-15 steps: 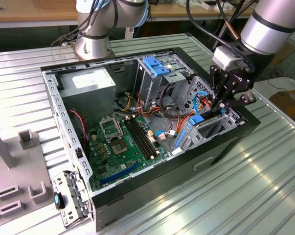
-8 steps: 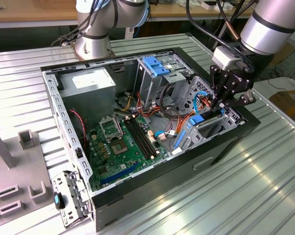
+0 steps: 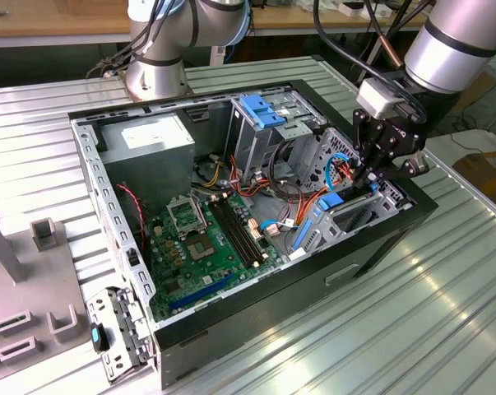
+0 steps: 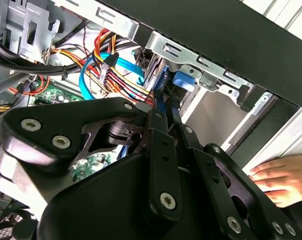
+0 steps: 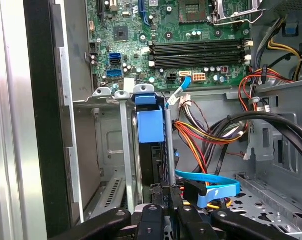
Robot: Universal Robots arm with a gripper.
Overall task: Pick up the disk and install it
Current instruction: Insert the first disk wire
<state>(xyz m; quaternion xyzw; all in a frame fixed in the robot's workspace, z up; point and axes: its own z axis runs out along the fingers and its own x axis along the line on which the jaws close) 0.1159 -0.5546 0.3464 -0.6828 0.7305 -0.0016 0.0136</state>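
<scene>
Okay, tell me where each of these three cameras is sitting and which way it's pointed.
Exterior view: off the arm, above the table, looking down into the open case; shows the arm and gripper.
First wrist view: on the arm, looking past the gripper at the disk in its bay and the motherboard.
Second wrist view: on the arm, looking over the gripper linkage at cables; a hand shows.
Both wrist views share the blue rails.

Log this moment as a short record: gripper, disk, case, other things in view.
gripper: down inside the open computer case, at the drive bay on the exterior view's right
gripper state: cannot tell
disk: standing on edge in the bay slot, blue rail visible, just ahead of the gripper in the first wrist view
computer case: lying on its side, panel off
motherboard: exposed on the case floor
hand: a person's, resting on the table outside the case, in the second wrist view
</scene>
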